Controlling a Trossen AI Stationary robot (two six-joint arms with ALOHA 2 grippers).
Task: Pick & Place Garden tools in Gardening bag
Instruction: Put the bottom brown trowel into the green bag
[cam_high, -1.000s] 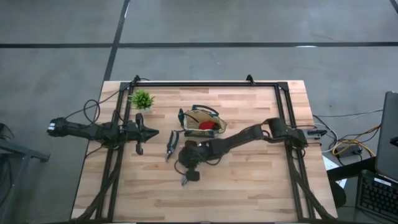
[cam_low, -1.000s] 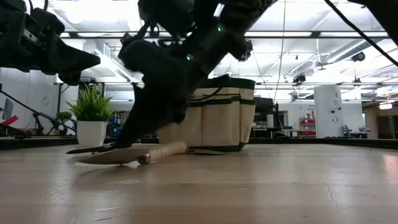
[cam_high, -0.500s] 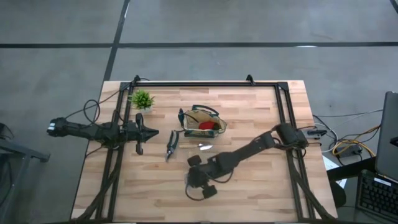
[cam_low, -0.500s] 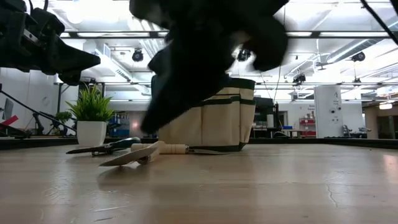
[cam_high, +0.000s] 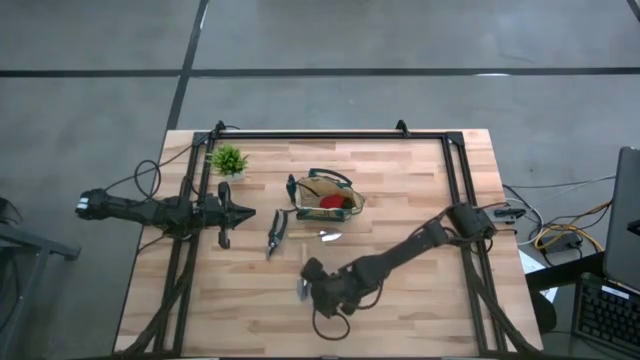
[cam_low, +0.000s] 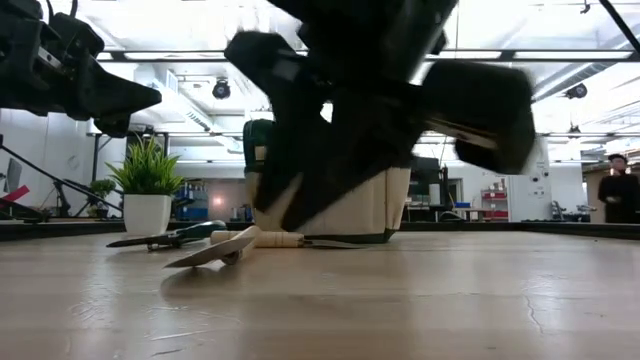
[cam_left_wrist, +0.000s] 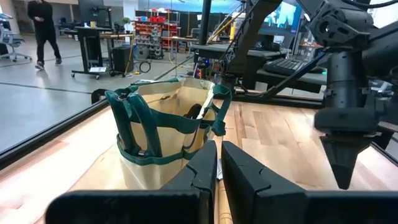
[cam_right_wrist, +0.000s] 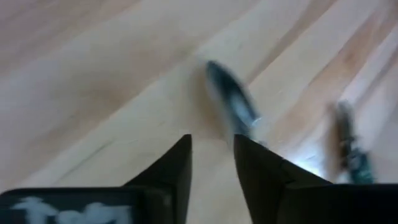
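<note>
The tan gardening bag (cam_high: 325, 198) with green trim stands upright mid-table and has a red-headed tool inside; it also shows as the bag (cam_left_wrist: 165, 134) and the bag (cam_low: 385, 205). A pruner (cam_high: 275, 232) lies flat to its left. The wooden-handled trowel (cam_low: 225, 246) lies on the table, its grey blade (cam_high: 303, 288) just beyond my right gripper (cam_high: 313, 287). That gripper (cam_right_wrist: 212, 158) slants down over the table, open, with bare wood between its fingers and the blade (cam_right_wrist: 230, 106) ahead of them. My left gripper (cam_high: 247, 212) hovers level at the table's left, shut, pointing at the bag.
A small potted plant (cam_high: 229, 160) stands at the far left. A black frame rail (cam_high: 330, 136) runs along the far edge and down both sides. A small pale piece (cam_high: 329, 237) lies by the bag's near side. People stand in the room beyond.
My right gripper has swung away from the bag toward the table's near edge and rolled about its own line. The trowel slid and turned a little on the table early in that move, then lay still.
</note>
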